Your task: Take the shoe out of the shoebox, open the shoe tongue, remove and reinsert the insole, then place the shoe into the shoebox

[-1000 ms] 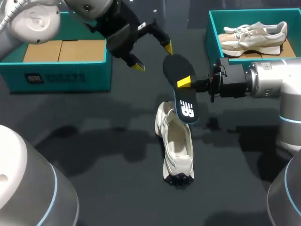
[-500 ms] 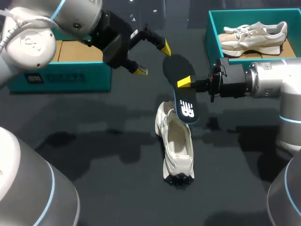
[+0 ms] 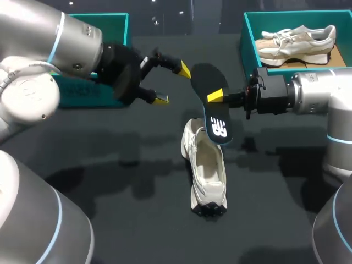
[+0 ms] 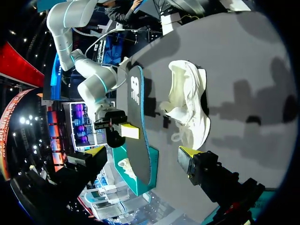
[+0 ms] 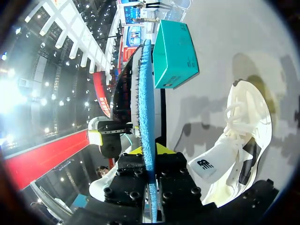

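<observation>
Right gripper (image 3: 216, 97) grasps the dark insole (image 3: 219, 125), fingers clamped on it, holding it roughly flat. The white shoe (image 3: 208, 170) lies on the table just below this gripper. Left gripper (image 3: 172, 84), fingers spread and released, hangs beside the insole's far end.

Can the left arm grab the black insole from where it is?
Probably yes. The left gripper is open beside the far end of the insole, with nothing between them. The right gripper holds the insole by its middle, leaving that end free.
</observation>
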### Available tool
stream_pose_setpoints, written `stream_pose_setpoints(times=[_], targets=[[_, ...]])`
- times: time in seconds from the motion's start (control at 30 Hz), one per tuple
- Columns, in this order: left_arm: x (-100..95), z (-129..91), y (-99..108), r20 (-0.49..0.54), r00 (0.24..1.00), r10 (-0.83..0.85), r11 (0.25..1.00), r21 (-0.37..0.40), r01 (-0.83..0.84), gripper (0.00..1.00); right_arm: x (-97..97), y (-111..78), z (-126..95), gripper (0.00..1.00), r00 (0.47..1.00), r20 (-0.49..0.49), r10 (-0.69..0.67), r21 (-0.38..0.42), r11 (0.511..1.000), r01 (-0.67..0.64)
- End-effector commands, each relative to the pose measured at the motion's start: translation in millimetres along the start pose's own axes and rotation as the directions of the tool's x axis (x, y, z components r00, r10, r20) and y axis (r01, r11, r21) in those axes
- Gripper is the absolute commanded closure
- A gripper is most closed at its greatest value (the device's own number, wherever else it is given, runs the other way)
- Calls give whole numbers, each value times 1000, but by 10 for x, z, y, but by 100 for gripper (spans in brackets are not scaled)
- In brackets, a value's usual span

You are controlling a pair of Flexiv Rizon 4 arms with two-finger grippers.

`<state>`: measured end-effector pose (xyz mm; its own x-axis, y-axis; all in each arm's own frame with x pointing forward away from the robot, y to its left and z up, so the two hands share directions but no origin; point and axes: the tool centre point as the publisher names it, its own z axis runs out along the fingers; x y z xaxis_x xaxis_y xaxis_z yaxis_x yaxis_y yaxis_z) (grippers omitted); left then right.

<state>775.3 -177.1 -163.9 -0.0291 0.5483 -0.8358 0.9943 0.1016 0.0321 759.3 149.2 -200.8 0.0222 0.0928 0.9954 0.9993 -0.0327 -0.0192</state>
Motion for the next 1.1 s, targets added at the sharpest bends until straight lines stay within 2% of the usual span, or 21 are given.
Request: stream_pose_setpoints(times=[0.03, 0.3, 0.6, 0.73, 0.93, 1.1], targets=[[134, 53, -26, 264, 964, -15, 1000, -4, 16, 0, 3, -10, 5, 100, 1000, 3, 0, -1, 1000, 0], [198, 179, 26, 399, 917, -24, 999, -21, 36, 0, 63, -54, 22, 100, 1000, -8, 8, 1, 1000, -8], [126, 299, 45, 503, 864, -23, 999, -24, 40, 1, 121, -156, 41, 100, 998, -43, 36, -19, 999, -36], [76, 348, 45, 523, 852, -24, 999, -25, 43, 10, 123, -188, 89, 100, 997, -60, 46, -22, 999, -47], [24, 425, 69, 542, 839, -47, 998, -8, 62, 32, 120, -214, 128, 100, 996, -80, 49, -15, 999, -50], [-12, 498, 97, 546, 833, -90, 995, 22, 93, 44, 122, -230, 145, 100, 996, -82, 44, -15, 999, -45]])
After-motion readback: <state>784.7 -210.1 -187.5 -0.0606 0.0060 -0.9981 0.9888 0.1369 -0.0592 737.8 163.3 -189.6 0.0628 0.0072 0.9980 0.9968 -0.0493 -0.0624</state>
